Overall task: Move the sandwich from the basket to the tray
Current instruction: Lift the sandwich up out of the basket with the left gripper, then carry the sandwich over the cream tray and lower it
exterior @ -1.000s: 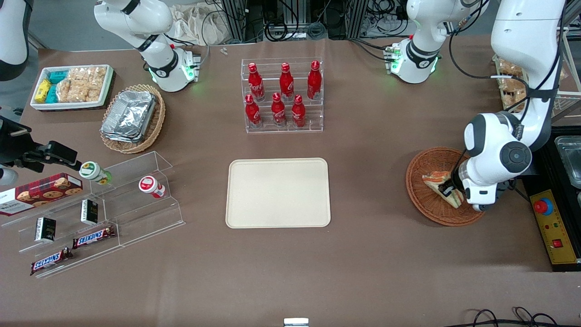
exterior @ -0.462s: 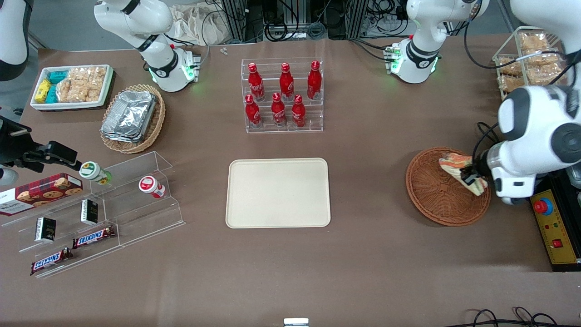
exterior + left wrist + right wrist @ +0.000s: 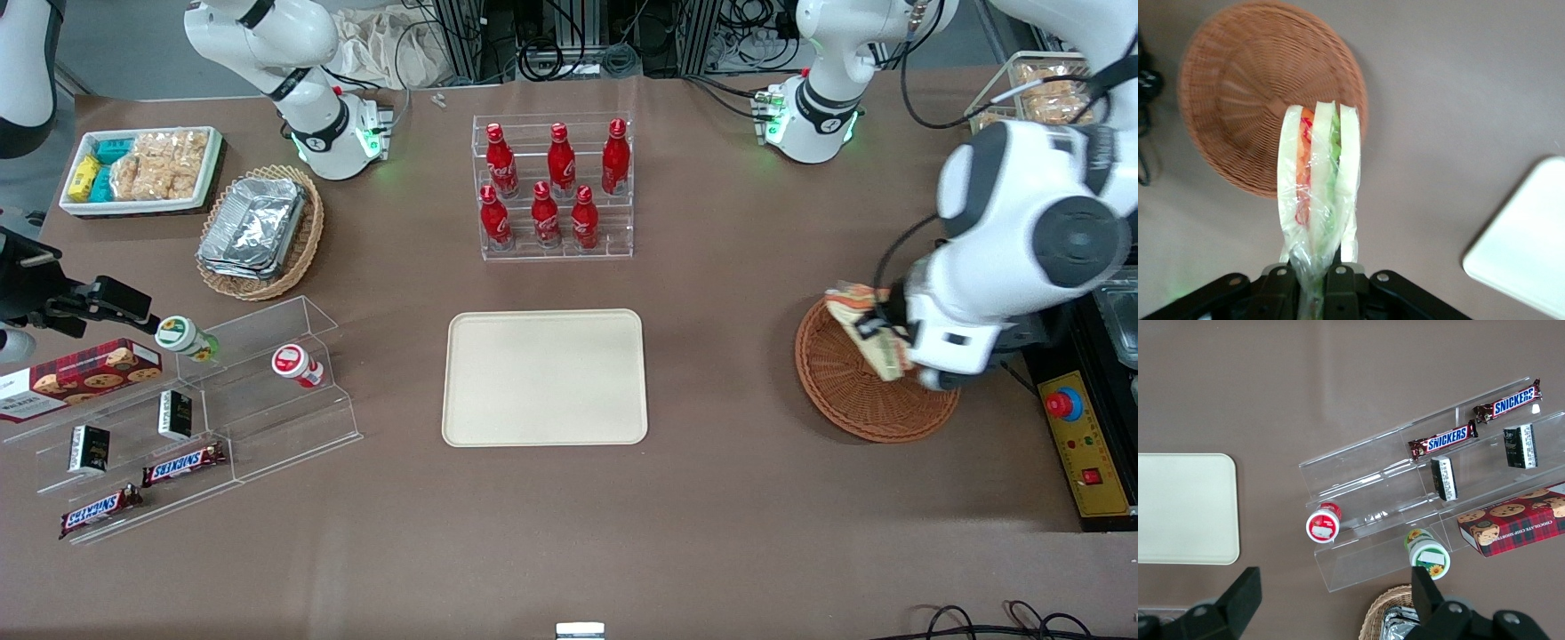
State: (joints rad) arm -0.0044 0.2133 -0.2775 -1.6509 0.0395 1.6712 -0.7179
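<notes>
My left gripper (image 3: pixel 889 342) (image 3: pixel 1313 283) is shut on the sandwich (image 3: pixel 864 331) (image 3: pixel 1318 193), a wrapped wedge of pale bread with orange and green stripes. It holds the sandwich by its wrapped end, lifted in the air above the round reddish-brown basket (image 3: pixel 845 400) (image 3: pixel 1238 100), over the basket's edge that faces the tray. The basket shows nothing inside. The cream tray (image 3: pixel 544 377) (image 3: pixel 1531 247) lies flat in the middle of the table with nothing on it, well apart from the basket toward the parked arm's end.
A clear rack of red bottles (image 3: pixel 553 187) stands farther from the front camera than the tray. A yellow control box with a red button (image 3: pixel 1080 436) sits beside the basket at the table's end. Snack shelves (image 3: pixel 178 418) and a foil-container basket (image 3: pixel 258 231) lie toward the parked arm's end.
The gripper rose out of the basket with the sandwich, swung first toward the working arm's end, then came back toward the tray side of the basket.
</notes>
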